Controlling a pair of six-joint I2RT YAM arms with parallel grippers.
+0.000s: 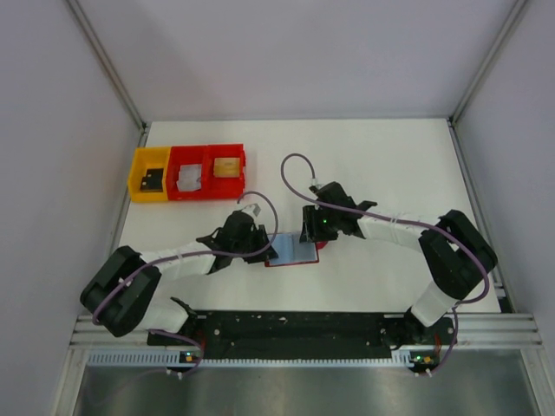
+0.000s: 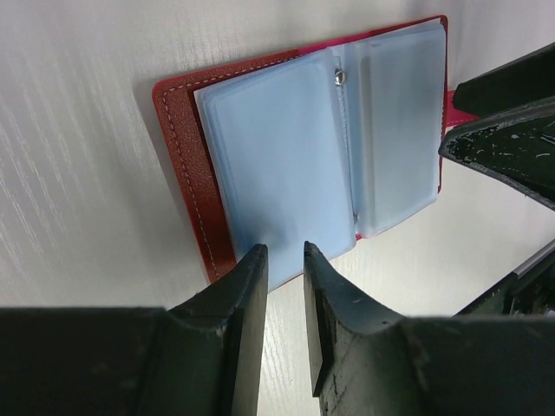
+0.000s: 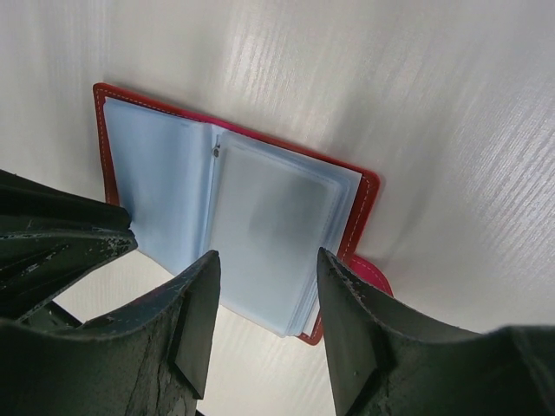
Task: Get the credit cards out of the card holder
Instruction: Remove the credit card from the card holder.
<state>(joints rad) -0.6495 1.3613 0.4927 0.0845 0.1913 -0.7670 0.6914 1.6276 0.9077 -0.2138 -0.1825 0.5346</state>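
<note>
Overhead, the open card holder (image 1: 293, 252) lies on the desk (image 1: 390, 165) between the left claw (image 1: 263, 250) and the right claw (image 1: 310, 232).

Left wrist: the claw (image 2: 284, 253) is a narrow slit apart and empty, with the sleeve edge just ahead of its tips.

Right wrist: the claw (image 3: 269, 260) is half open and empty, with the holder just beyond it. The credit cards (image 3: 276, 227) look unpulled, so pinching one card's edge likely comes next.

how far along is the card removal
Done: the card holder lies open on the table. In hand: the left pincer, barely open, is at a blue sleeve edge; the right pincer hovers open over the other page. Left: neither holds a card.
</note>
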